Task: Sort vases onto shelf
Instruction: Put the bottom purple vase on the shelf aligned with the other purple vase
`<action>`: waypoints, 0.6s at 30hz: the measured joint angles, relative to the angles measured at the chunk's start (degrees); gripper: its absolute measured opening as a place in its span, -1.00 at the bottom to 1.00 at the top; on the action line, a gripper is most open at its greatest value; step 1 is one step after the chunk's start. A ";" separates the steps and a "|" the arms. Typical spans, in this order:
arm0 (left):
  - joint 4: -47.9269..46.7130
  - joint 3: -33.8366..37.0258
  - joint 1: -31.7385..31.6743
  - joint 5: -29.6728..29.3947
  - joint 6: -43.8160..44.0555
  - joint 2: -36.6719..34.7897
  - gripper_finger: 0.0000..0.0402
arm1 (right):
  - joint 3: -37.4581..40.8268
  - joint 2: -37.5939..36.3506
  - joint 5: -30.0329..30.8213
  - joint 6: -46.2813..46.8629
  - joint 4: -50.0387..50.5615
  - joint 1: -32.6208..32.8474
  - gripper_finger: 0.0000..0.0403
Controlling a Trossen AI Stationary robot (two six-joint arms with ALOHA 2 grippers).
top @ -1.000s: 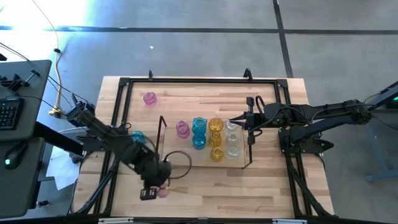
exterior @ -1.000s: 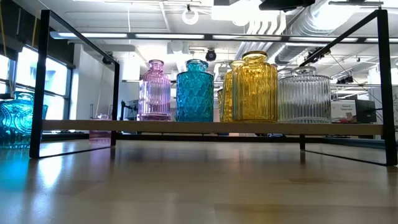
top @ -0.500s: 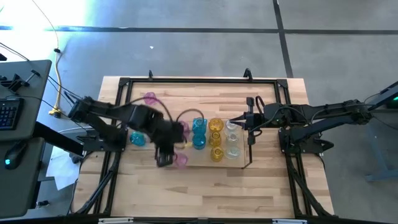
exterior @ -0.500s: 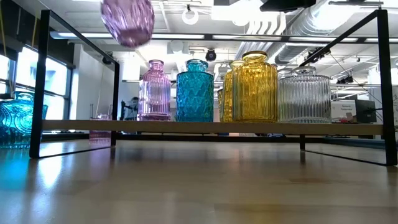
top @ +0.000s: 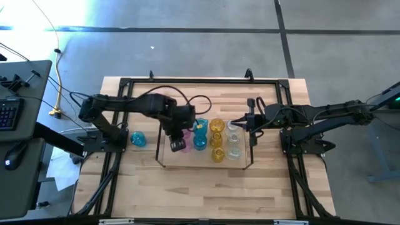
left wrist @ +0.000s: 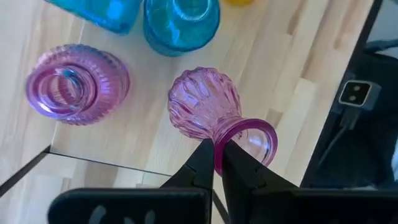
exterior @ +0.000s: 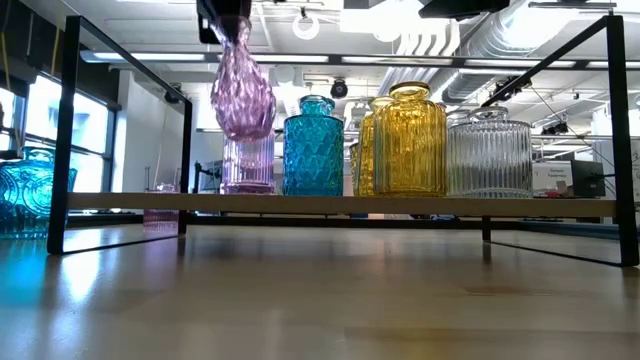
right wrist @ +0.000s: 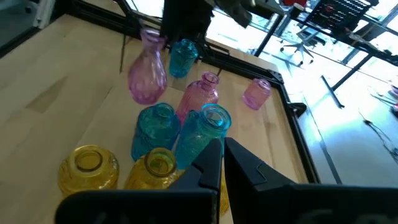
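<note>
Vases crowd the shelf (top: 164, 142): pink, teal, yellow and clear ones in short rows. The left gripper (left wrist: 217, 163) pinches the rim of a bulbous pink vase (left wrist: 204, 105), hanging in the air above the shelf's left end. From table height its gripper is mostly cut off. The right gripper (right wrist: 222, 163) waits clenched and empty by the shelf's right end.
</note>
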State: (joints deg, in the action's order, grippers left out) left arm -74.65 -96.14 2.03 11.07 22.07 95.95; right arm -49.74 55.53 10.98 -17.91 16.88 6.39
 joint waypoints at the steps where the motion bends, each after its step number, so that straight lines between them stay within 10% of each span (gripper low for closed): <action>1: -0.38 0.00 -0.34 0.36 -0.30 0.62 -0.98 | 0.00 0.00 -0.27 -0.04 0.06 0.02 -1.00; 18: -1.50 0.02 -2.83 -0.04 -4.31 6.39 -0.98 | -0.01 0.00 -0.27 0.04 0.57 0.02 -1.00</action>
State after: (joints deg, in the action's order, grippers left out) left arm -76.14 -96.12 -0.80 11.03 17.76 102.33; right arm -49.74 55.53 10.71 -17.87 17.45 6.41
